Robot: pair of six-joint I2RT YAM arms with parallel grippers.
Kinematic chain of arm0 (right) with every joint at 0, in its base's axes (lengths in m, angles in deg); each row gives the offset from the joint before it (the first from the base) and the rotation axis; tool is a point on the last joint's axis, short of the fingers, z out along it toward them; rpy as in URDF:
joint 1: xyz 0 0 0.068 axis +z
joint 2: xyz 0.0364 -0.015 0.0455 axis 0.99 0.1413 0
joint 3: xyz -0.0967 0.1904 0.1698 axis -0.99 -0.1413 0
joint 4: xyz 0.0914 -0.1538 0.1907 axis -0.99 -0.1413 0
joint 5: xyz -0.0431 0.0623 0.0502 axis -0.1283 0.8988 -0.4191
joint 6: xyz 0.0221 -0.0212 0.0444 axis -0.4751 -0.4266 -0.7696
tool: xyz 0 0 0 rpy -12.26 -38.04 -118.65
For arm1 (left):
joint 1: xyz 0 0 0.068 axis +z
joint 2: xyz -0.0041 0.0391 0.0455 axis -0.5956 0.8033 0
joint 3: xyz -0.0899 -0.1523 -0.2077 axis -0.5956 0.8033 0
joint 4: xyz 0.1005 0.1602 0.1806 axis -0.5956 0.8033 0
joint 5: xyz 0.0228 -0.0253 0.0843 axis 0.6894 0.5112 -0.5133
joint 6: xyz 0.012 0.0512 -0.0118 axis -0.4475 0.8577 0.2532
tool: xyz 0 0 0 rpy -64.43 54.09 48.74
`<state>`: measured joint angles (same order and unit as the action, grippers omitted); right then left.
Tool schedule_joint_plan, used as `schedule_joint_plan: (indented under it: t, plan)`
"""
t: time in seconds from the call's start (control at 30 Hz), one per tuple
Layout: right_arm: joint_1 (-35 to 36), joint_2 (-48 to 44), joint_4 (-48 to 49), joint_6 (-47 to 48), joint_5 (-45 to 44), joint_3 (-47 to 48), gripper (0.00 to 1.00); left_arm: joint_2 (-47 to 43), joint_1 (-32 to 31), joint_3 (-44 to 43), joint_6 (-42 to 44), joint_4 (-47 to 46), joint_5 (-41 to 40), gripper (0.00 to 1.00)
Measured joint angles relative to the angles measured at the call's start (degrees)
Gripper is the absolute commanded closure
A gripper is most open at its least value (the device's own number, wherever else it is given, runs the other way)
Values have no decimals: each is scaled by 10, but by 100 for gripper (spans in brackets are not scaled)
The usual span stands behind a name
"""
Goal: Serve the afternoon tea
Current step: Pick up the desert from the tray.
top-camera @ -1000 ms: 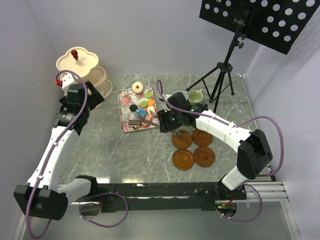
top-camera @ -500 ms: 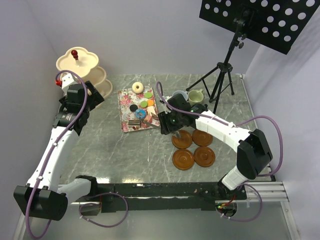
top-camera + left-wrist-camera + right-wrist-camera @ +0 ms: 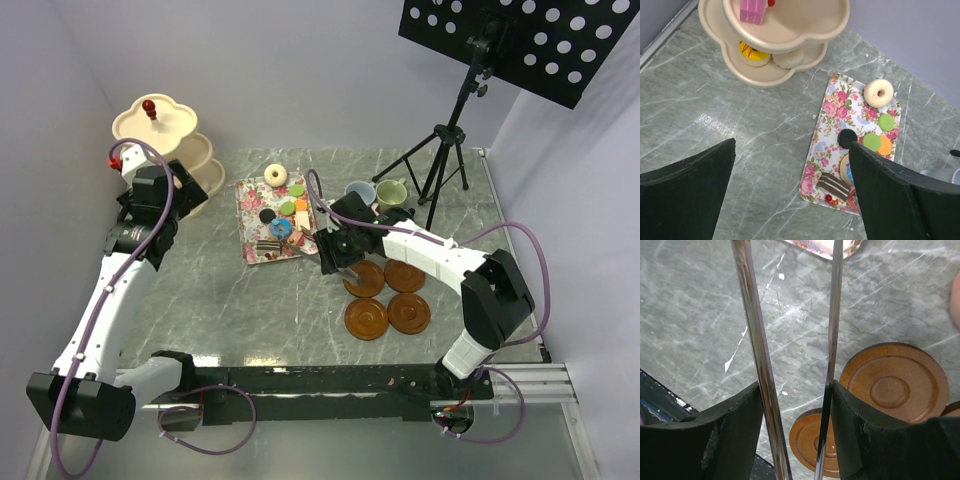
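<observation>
From above: the cream three-tier stand (image 3: 160, 135) stands far left. The floral tray (image 3: 250, 250) carries the small cakes (image 3: 283, 228). Four brown saucers (image 3: 367, 318) lie in a square. The right gripper (image 3: 335, 258) has lowered slightly, with the light blue mug (image 3: 358, 190) showing behind it.

Left wrist: the left gripper (image 3: 792, 145) is spread wide. The stand holds a pink cake (image 3: 752, 10) above and a yellow-iced cake (image 3: 752, 52) below.

Right wrist: the fingers (image 3: 732, 440) pinch the metal tongs (image 3: 757, 365).
</observation>
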<state>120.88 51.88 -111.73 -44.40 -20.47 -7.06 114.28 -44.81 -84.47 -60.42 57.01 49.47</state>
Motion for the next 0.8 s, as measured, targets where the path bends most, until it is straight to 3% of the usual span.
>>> schedule_joint_plan:
  t: [0.6, 0.8]
  plan:
    - [0, 13, -33, 12, -5, 1, 40, 0, 0, -17, 0, 0, 0, 0]
    - [0, 22, -34, 12, -5, 17, 46, 0, 0, -17, 0, 0, 0, 0]
